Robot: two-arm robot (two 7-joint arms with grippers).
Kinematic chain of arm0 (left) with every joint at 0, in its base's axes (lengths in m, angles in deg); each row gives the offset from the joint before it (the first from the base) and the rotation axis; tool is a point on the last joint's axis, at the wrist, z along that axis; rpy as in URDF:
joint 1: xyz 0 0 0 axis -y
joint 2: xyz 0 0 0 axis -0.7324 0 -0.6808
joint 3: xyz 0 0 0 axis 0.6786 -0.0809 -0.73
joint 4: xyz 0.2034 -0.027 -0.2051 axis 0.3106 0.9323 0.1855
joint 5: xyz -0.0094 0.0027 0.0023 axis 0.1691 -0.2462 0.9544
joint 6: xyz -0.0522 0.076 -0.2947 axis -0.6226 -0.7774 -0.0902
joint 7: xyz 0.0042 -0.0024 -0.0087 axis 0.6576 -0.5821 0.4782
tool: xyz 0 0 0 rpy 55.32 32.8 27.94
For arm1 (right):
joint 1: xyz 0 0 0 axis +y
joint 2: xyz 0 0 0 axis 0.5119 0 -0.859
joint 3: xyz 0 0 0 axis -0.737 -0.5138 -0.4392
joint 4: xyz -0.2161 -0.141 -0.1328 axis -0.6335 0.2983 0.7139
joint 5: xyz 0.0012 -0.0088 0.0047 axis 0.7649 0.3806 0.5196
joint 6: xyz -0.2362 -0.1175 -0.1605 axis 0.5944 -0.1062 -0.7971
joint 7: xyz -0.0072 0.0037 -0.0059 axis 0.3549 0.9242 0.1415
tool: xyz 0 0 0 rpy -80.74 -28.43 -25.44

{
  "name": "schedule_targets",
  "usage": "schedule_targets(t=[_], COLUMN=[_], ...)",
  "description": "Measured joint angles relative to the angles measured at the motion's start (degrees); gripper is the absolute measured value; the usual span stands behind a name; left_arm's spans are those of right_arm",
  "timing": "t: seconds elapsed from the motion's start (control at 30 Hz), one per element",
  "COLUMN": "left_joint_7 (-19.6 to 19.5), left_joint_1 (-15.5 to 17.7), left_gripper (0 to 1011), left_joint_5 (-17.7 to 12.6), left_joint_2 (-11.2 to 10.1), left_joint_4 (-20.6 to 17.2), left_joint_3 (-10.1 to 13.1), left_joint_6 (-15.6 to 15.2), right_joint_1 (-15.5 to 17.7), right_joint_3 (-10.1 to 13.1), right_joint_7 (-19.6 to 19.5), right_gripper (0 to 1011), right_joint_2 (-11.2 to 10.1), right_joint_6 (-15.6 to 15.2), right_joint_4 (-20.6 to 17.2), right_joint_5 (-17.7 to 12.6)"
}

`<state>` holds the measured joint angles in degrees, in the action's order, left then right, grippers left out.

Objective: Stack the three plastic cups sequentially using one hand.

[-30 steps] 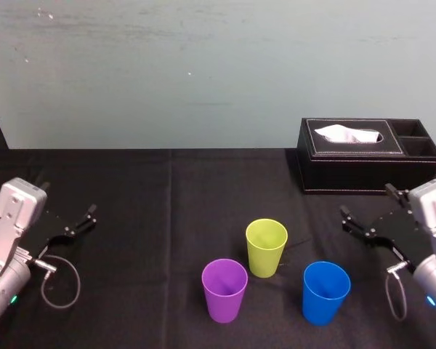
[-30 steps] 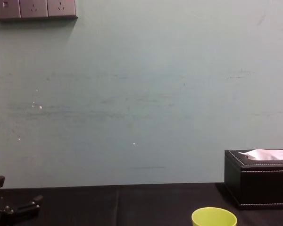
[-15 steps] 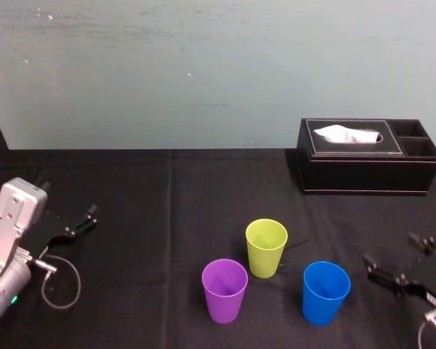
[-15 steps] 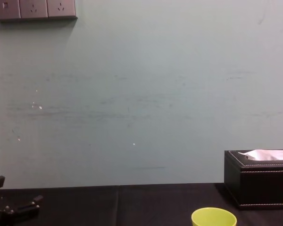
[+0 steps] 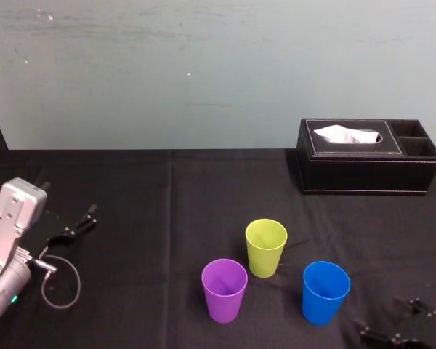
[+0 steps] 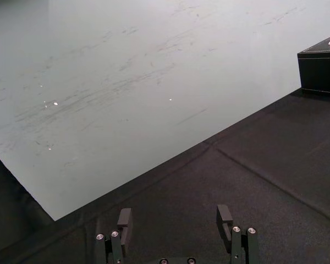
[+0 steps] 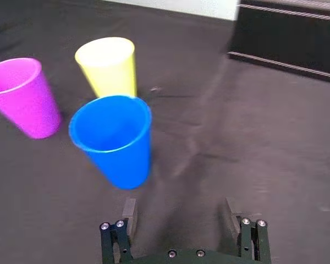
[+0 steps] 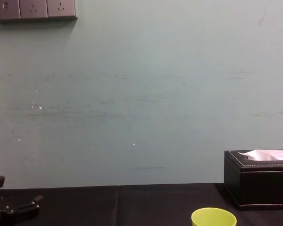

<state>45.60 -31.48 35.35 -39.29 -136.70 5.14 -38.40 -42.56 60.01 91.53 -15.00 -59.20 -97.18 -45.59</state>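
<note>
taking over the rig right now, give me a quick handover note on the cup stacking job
Grippers: the left gripper is open and empty, parked at the left of the table, far from the cups. The right gripper is open and empty, low at the near right, just beside the blue cup and touching nothing.
Cups: the purple cup, yellow-green cup and blue cup all stand upright and apart. Yellow-green is farthest back, purple near left, blue near right.
Done: nothing stacked.
Left: everything. The blue cup looks the likely first grasp, then nest the three one by one.
</note>
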Motion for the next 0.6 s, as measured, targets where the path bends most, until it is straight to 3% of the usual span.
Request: schedule_targets(t=[0.27,0.6], left_joint_7=[0.0,0.0], left_joint_1=[0.0,0.0], left_gripper=[1000,1000], left_joint_5=[0.0,0.0], left_joint_2=[0.0,0.0], left_joint_4=[0.0,0.0], left_joint_3=[0.0,0.0], left_joint_6=[0.0,0.0], right_joint_1=[-0.4,-2.0], right_joint_3=[-2.2,-3.4], right_joint_7=[3.4,4.5], right_gripper=[1004,1004], right_joint_2=[2.3,5.1], right_joint_6=[2.4,4.2], right_joint_4=[0.0,1.1], right_joint_5=[1.8,4.9])
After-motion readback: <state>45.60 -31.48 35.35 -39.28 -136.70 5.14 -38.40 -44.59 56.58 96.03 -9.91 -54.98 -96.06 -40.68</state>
